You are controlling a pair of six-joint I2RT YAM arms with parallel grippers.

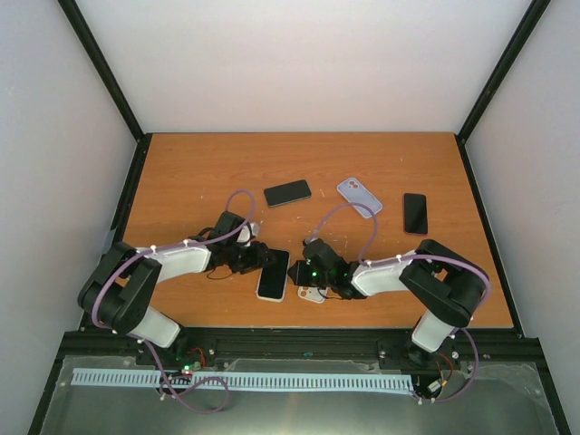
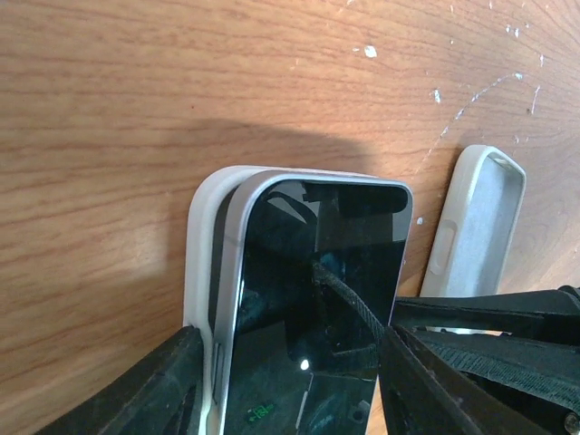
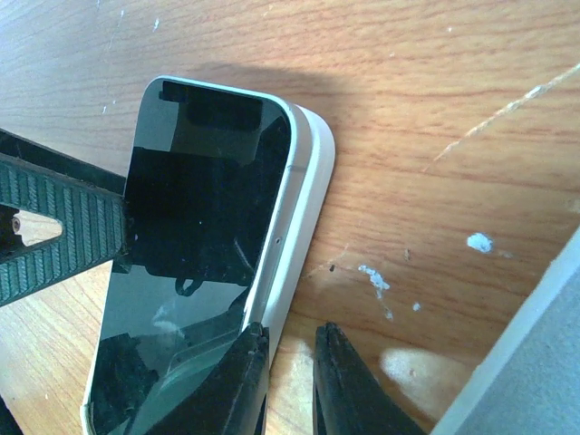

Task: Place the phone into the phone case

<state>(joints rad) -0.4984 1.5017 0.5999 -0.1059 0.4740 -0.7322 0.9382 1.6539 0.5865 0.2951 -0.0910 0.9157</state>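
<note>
A black-screened phone [image 2: 313, 290] lies partly seated in a white case [image 2: 201, 263], its left edge riding above the case rim. In the top view the pair [image 1: 274, 274] lies between both grippers. My left gripper [image 2: 290, 399] straddles its left edge, one finger against the case side, the other over the phone's screen. The right wrist view shows the phone [image 3: 199, 208] and the case rim [image 3: 313, 181]. My right gripper [image 3: 290, 362] is nearly closed with nothing between its fingers; its left fingertip [image 3: 246, 362] rests on the phone's edge.
A second white case [image 2: 476, 217] lies just right of the phone, under the right arm [image 1: 313, 294]. Farther back lie a black phone [image 1: 287, 192], a lilac case [image 1: 359, 196] and another black phone [image 1: 415, 213].
</note>
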